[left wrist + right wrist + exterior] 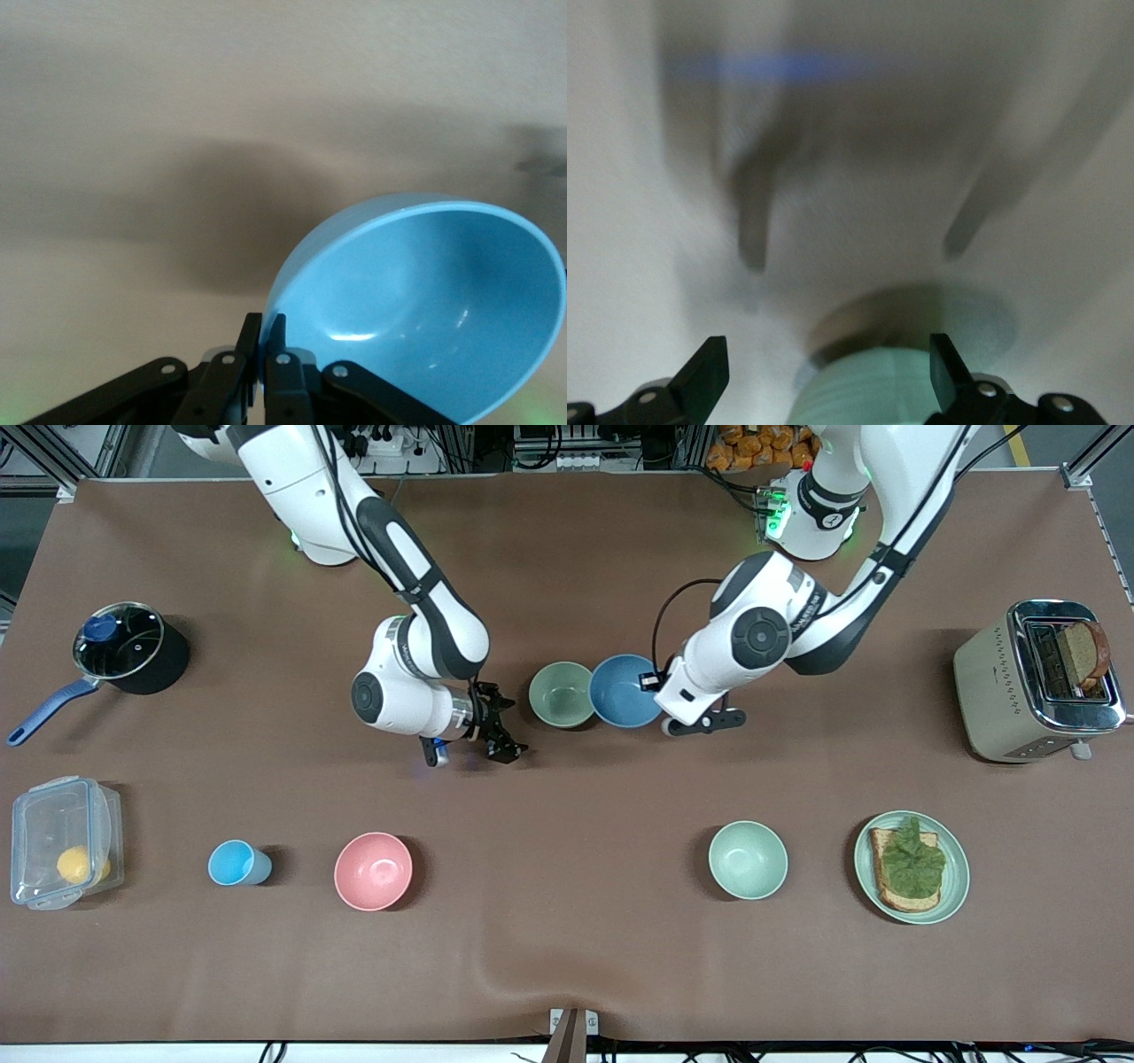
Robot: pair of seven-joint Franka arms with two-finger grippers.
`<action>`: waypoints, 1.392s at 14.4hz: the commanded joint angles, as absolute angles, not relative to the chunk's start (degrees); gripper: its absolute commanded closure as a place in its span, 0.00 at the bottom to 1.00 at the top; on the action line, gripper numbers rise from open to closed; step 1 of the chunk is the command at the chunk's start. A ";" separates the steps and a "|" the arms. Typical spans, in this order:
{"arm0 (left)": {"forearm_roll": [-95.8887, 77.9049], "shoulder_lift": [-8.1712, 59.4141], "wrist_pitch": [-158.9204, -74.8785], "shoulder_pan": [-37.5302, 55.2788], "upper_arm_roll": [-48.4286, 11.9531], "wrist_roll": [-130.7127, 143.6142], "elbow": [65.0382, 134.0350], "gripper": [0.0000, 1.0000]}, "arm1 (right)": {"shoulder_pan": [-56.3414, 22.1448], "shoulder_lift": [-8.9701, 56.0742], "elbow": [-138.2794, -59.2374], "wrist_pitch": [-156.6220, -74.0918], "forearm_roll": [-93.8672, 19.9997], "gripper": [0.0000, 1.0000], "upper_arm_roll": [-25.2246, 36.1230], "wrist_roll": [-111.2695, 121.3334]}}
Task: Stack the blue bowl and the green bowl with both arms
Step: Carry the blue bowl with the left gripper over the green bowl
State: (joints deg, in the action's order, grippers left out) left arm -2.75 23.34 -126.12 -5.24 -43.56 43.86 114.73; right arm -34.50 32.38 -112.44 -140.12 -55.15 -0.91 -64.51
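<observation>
No readable writing; left gripper [263, 359] clenches the blue bowl [624, 689] rim, right gripper [498, 731] released beside green bowl [561, 693].

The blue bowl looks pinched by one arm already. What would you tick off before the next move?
1. Left gripper shut on the blue bowl rim: ok.
2. Blue bowl lifted off the table: ok, the left wrist view shows it tilted.
3. Green bowl upright beside the blue bowl, toward the right arm's end: ok.
4. Right gripper open: ok.
5. Right gripper holding the green bowl: not ok, it holds nothing, beside the bowl.
6. Blue bowl inside the green bowl: not ok, not yet stacked.
</observation>
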 commanded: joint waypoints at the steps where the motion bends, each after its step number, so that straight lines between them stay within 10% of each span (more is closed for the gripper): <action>1: -4.74 25.83 -128.05 -3.61 -43.86 45.00 113.65 1.00 | -35.77 32.52 -112.85 -141.59 -57.30 0.00 -0.97 -64.25; 20: -3.78 34.37 -134.21 5.79 -41.67 50.19 108.98 1.00 | -35.95 32.87 -113.64 -142.56 -57.66 0.00 -0.97 -61.61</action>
